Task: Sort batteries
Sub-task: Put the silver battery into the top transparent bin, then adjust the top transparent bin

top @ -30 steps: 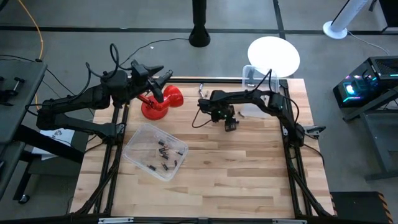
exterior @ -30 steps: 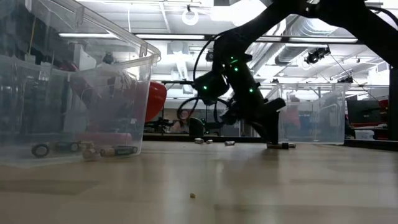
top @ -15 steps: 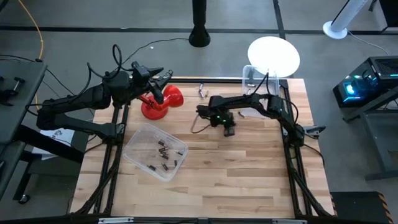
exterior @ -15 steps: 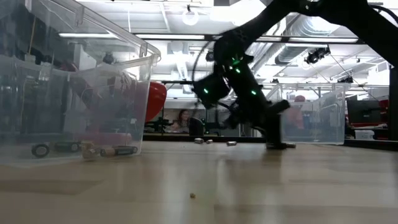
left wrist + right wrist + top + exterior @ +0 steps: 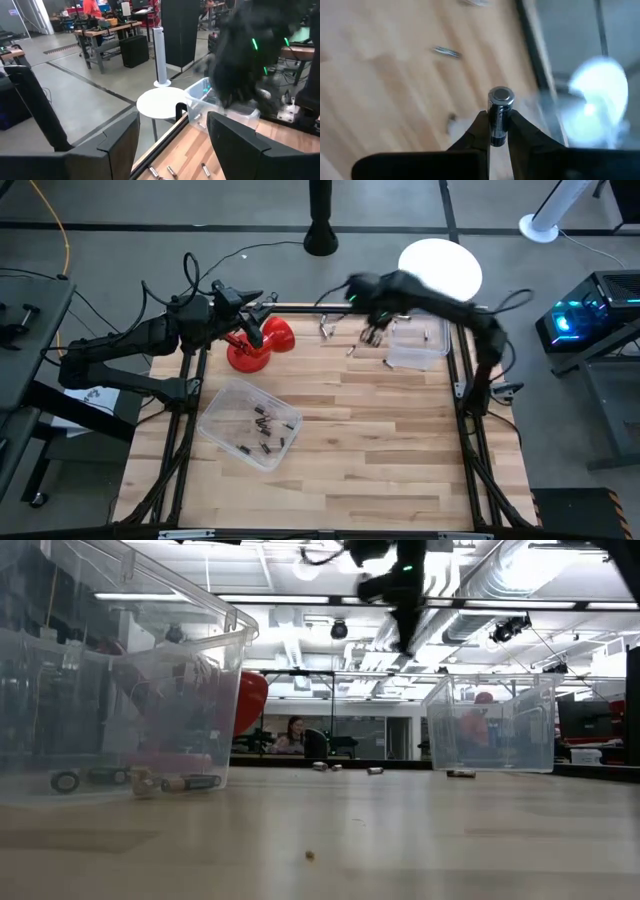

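Observation:
My right gripper [image 5: 375, 330] hangs high over the table's far part, near the clear bin [image 5: 415, 345] at the far right. It is shut on one battery [image 5: 500, 100], dark with a silvery end cap. Four loose batteries [image 5: 350, 350] lie on the wood nearby. A second clear bin [image 5: 250, 423] at the near left holds several batteries [image 5: 265, 430] on its floor. My left gripper [image 5: 265, 302] waits open above the red plunger-like tool [image 5: 262, 345]; its fingers stand wide apart around nothing in the left wrist view [image 5: 172, 145]. My right gripper pinches the battery's dark body [image 5: 496, 127] between its two fingertips [image 5: 481, 122]. The battery lies along the fingers, and its silvery cap [image 5: 501, 96] sticks out past the tips. The fingers point steeply down, and the battery is lifted clear of the table.
The table's near half is bare wood [image 5: 380, 470]. In the low view the left bin [image 5: 120, 690] fills the near left, the right bin [image 5: 490, 725] stands farther back, and loose batteries [image 5: 374, 770] lie between them. A white round stand base [image 5: 440, 268] sits beyond the far edge.
My right gripper has risen fast from the tabletop near the middle and gone toward the far edge and the right-hand bin, rolling its wrist as it went. It now carries a battery clear of the table.

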`<action>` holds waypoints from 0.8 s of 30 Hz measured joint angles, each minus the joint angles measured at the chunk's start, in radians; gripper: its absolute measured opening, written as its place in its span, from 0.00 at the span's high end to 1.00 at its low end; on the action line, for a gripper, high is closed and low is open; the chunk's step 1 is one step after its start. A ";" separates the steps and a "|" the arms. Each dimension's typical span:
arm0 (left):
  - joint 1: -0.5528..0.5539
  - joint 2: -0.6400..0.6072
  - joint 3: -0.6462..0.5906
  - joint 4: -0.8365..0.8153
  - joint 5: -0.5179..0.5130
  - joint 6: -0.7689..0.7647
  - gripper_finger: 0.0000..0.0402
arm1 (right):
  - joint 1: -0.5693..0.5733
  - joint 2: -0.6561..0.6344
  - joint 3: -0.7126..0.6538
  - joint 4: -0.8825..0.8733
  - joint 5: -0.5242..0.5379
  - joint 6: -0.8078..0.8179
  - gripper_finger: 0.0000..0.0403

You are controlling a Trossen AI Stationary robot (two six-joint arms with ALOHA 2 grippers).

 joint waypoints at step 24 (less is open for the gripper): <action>0.000 0.000 0.000 -0.006 0.000 0.000 0.44 | -0.347 -0.293 -0.632 0.353 0.018 0.195 0.62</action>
